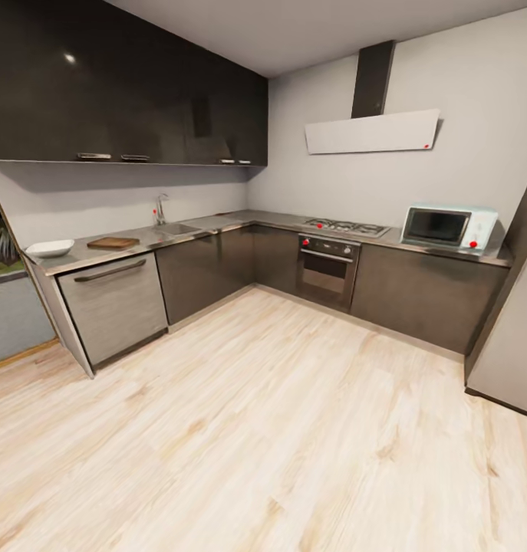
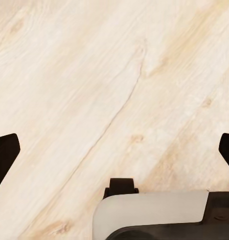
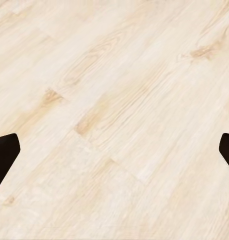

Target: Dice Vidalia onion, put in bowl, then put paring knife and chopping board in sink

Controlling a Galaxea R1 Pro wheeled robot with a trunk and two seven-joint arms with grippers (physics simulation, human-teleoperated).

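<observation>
Across the room, the grey countertop [image 1: 217, 224] runs along the left wall above dark cabinets. On it, the white bowl [image 1: 50, 248] sits at the near end, with the brown chopping board [image 1: 113, 243] just beyond it. Farther along lies the sink [image 1: 179, 228] with its chrome tap [image 1: 161, 208]. The onion and the paring knife are too small or hidden to make out. My left gripper [image 2: 114, 152] hangs open over the wooden floor, dark fingertips [image 2: 4, 155] wide apart. My right gripper [image 3: 114, 152] is likewise open above the floor, nothing between its fingertips [image 3: 4, 155].
A wide light wood floor [image 1: 278, 429] lies between me and the cabinets. A silver dishwasher front [image 1: 113, 307] stands under the bowl. The oven [image 1: 328, 268] and hob sit at the back, a microwave [image 1: 447, 228] to their right, a tall grey unit [image 1: 516, 337] at far right.
</observation>
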